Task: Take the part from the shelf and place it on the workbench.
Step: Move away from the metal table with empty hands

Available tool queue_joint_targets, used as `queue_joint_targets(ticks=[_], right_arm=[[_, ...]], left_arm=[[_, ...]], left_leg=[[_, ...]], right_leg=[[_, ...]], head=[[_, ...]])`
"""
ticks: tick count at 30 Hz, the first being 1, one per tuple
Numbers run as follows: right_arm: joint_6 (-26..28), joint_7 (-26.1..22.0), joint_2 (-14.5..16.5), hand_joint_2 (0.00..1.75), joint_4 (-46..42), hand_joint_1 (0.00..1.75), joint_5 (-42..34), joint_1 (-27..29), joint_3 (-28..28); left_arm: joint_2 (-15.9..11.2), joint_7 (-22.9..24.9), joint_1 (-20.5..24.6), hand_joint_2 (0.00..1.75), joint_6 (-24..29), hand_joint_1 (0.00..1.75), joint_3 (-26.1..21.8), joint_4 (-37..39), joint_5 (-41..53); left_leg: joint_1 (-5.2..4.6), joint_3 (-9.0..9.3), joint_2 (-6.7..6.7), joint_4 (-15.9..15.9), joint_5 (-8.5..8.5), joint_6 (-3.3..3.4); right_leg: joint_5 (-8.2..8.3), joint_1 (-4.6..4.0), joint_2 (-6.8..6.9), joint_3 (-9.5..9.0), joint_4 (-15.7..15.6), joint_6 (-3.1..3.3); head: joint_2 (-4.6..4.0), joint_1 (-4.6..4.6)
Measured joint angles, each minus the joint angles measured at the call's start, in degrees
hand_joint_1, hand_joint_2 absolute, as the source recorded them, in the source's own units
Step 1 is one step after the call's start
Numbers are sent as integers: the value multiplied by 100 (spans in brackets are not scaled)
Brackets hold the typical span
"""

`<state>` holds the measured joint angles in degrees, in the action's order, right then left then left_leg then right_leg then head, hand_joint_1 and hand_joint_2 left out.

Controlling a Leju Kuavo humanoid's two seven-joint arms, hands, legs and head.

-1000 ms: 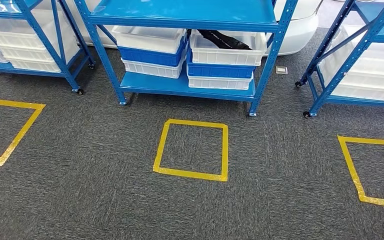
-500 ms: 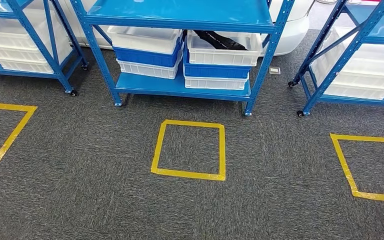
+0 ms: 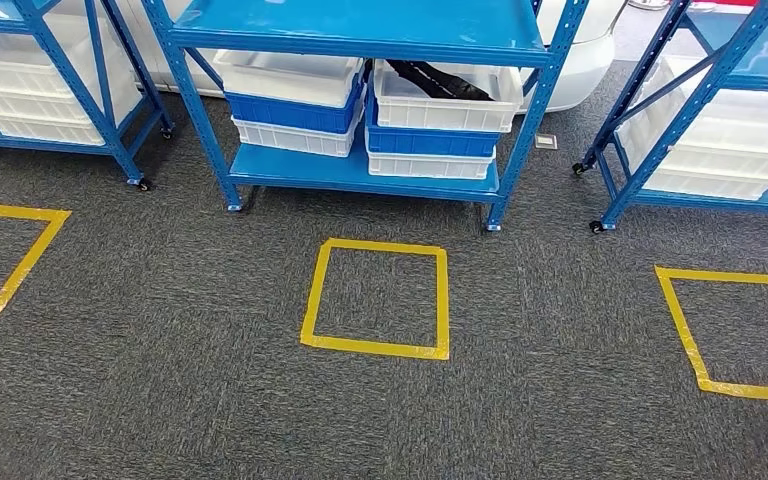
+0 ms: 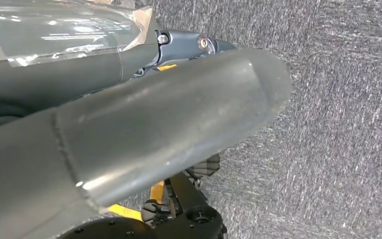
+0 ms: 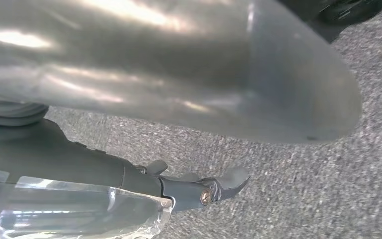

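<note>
Across the grey carpet floor (image 3: 160,400) stand three blue shelves. The middle shelf (image 3: 360,30) is the one straight ahead, with the left shelf (image 3: 60,110) and the right shelf (image 3: 700,110) to each side of it. On the floor in front of the middle shelf is a square of yellow tape (image 3: 376,298), and more yellow tape squares lie off to the left and right.

On the low board of the middle shelf sit two stacks of bins. The bins at the left end (image 3: 295,100) are white and blue. At the right end, the top white bin (image 3: 447,105) holds a long black thing — the part (image 3: 440,80), I think. It lies inside the bin, near its back wall. I cannot see a workbench.

The left hand (image 4: 144,134) and the right hand (image 5: 189,69) hang down by the robot's sides, over the carpet. Each shows up close as a big grey blur, so I cannot tell if the fingers are wide apart or curled. Nothing seems to be in them.

So the job has hardly begun — the part is not picked up yet. What is left: walk up to the shelf, reach into the bin, take the part, then carry it to the workbench and put it down.
</note>
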<state>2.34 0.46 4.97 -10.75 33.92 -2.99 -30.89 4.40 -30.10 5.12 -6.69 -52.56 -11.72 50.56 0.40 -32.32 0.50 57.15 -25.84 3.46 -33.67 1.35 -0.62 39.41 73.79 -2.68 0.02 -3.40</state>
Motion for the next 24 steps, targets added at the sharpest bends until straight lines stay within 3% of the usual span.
queue_joint_targets(ticks=[2,3,4,5,7,9,11,13,14,15,16,19,21,24], right_arm=[[1,-1,-13,0,0,0,0,8,0],[0,-2,-14,0,0,0,0,2,1],[0,-4,-13,0,0,0,0,-5,1],[0,-7,-10,0,0,0,0,-9,1],[-1,-10,-8,0,0,0,0,-8,1],[-1,-10,-10,0,0,0,0,-5,1],[-1,-10,-10,0,0,0,0,-6,1],[-1,-11,-8,0,0,0,0,-1,0],[-1,-11,-6,0,0,0,1,4,1],[-1,-11,-5,0,0,0,1,9,1],[-1,-11,-5,0,0,0,3,11,1],[-1,-17,9,0,1,0,20,2,1],[-1,-24,24,0,2,0,43,-8,1],[-1,-27,22,0,1,0,64,-18,1]], left_arm=[[10,0,0,0,0,0,0,0,1],[12,1,0,0,1,0,0,-1,2],[11,1,1,0,1,0,0,-1,2],[9,1,4,0,2,0,-1,-2,2],[7,0,9,0,2,0,-1,-2,2],[9,-1,12,0,2,0,-1,-2,3],[9,-1,13,0,3,0,-1,-2,4],[7,0,10,0,5,0,-1,-2,4],[5,0,7,0,6,0,-2,-2,4],[5,0,4,0,7,0,-2,-2,4],[5,0,3,0,7,0,-3,-2,4],[-6,1,8,0,10,0,-11,-1,4],[-18,5,20,0,16,0,-17,-1,4],[-14,9,28,0,28,0,-20,-2,4]], left_leg=[[27,12,0,13,-7,-53],[30,18,0,27,-20,-97],[29,23,1,42,-38,-148],[25,27,3,53,-54,-195],[30,41,7,49,-68,-274],[65,27,1,112,-125,-333],[87,-165,-9,549,-406,-378],[86,-560,-13,1351,-782,-402],[85,-724,-15,1653,-864,-398],[83,-798,-15,1758,-831,-381],[77,-750,-18,1616,-685,-349],[18,-233,-37,495,-124,-181],[-37,-81,-19,156,-35,-115],[-33,-37,3,43,7,-86]], right_leg=[[281,45,31,-358,-658,-125],[426,54,58,-572,-1071,-160],[532,51,71,-733,-1395,-146],[579,36,78,-812,-1562,-94],[590,-3,62,-819,-1602,69],[608,11,58,-853,-1608,181],[625,19,53,-884,-1616,256],[617,-20,51,-879,-1614,295],[610,-41,50,-880,-1613,305],[603,-62,45,-886,-1612,316],[596,-84,39,-900,-1612,326],[569,-136,14,-945,-1615,347],[554,-146,10,-939,-1619,325],[516,-154,22,-907,-1585,254]], head=[[0,-1],[0,-1],[0,2],[0,5],[0,9],[0,8],[0,10],[0,10],[0,10],[0,10],[0,10],[0,8],[0,5],[0,6]])
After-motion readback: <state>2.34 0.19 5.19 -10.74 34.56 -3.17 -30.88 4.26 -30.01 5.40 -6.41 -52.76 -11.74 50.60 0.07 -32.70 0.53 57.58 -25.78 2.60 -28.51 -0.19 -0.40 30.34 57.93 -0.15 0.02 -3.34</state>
